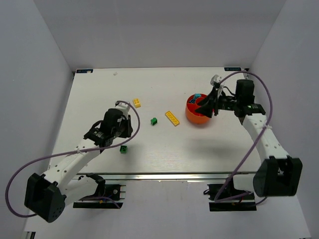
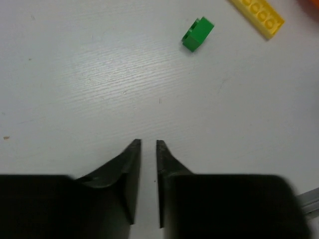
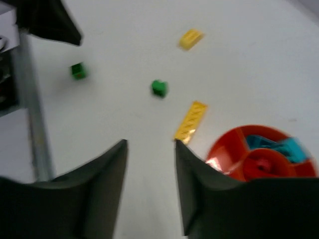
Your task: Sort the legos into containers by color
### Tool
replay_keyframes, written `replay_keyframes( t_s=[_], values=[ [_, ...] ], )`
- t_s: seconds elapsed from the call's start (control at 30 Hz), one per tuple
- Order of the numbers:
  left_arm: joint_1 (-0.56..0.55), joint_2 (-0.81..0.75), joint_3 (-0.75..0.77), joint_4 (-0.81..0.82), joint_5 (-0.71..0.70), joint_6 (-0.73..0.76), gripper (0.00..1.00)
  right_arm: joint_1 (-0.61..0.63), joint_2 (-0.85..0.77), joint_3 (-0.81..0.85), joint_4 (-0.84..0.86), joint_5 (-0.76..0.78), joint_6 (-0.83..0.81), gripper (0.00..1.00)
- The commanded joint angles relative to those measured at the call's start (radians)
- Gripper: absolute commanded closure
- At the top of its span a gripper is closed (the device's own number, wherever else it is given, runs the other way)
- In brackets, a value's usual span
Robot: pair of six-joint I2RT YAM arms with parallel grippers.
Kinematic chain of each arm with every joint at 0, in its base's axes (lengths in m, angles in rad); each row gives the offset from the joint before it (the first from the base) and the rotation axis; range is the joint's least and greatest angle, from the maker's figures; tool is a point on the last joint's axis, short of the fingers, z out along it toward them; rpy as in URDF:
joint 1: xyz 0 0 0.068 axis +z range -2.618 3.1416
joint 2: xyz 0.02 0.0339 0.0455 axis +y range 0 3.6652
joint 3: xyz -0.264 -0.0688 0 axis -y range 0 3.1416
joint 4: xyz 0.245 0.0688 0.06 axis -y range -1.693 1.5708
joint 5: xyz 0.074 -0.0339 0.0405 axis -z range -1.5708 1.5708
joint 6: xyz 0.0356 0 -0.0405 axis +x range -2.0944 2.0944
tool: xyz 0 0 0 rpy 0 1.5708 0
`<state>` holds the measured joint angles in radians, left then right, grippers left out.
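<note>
The orange-red divided bowl [image 1: 192, 115] stands right of centre; in the right wrist view its rim [image 3: 224, 145] shows, with teal bricks [image 3: 275, 144] in one compartment and red in the middle. My right gripper [image 1: 206, 106] hovers over the bowl, open and empty [image 3: 149, 145]. A yellow plate [image 1: 172, 118] [image 3: 190, 121] [image 2: 256, 15], a green brick [image 1: 154, 121] [image 3: 159, 88] [image 2: 197, 34] and a yellow brick [image 1: 136, 103] [image 3: 191, 39] lie mid-table. A second green brick [image 1: 123, 149] [image 3: 78, 70] lies just by my left gripper [image 1: 125, 133]. The left jaws [image 2: 148, 144] stand almost closed with nothing between them.
A metal rail [image 1: 149, 175] [image 3: 32, 114] runs along the table's near edge. White walls enclose the table on three sides. A small white speck [image 1: 115, 73] lies at the back edge.
</note>
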<state>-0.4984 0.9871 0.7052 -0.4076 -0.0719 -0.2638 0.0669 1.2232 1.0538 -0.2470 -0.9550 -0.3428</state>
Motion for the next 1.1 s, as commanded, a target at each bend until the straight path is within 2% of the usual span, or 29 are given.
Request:
replay_keyframes(
  t_s=[0.0, 0.03, 0.07, 0.1, 0.13, 0.2, 0.3, 0.4, 0.57, 0.73, 1.07],
  values=[
    [0.006, 0.093, 0.066, -0.072, -0.015, -0.052, 0.64, 0.007, 0.126, -0.009, -0.096, -0.349, -0.140, 0.45],
    [0.006, 0.113, 0.091, -0.103, -0.019, -0.073, 0.50, 0.019, 0.133, 0.017, -0.160, -0.314, -0.183, 0.44],
    [0.006, 0.146, 0.100, -0.115, -0.023, -0.084, 0.28, 0.027, 0.134, 0.034, -0.202, -0.262, -0.197, 0.43],
    [0.006, 0.162, 0.112, -0.132, -0.032, -0.101, 0.19, 0.031, 0.116, 0.029, -0.181, -0.236, -0.165, 0.40],
    [0.006, 0.177, 0.141, -0.176, -0.057, -0.147, 0.17, 0.043, 0.101, 0.012, -0.151, -0.206, -0.124, 0.40],
    [0.006, 0.221, 0.165, -0.227, -0.084, -0.189, 0.15, 0.050, 0.043, -0.041, -0.057, -0.114, -0.063, 0.35],
    [0.006, 0.281, 0.194, -0.341, -0.140, -0.296, 0.13, 0.062, 0.059, 0.004, -0.119, -0.015, -0.062, 0.34],
    [0.006, 0.298, 0.182, -0.361, -0.177, -0.319, 0.13, 0.071, 0.064, 0.012, -0.121, 0.061, -0.051, 0.33],
    [0.006, 0.304, 0.137, -0.329, -0.132, -0.325, 0.12, 0.079, 0.050, 0.009, -0.117, 0.073, -0.051, 0.32],
    [0.006, 0.343, 0.125, -0.336, -0.164, -0.313, 0.13, 0.074, 0.044, 0.002, -0.109, 0.075, -0.055, 0.32],
    [0.006, 0.415, 0.080, -0.296, -0.149, -0.339, 0.19, 0.070, 0.032, -0.009, -0.101, 0.073, -0.055, 0.33]
  ],
)
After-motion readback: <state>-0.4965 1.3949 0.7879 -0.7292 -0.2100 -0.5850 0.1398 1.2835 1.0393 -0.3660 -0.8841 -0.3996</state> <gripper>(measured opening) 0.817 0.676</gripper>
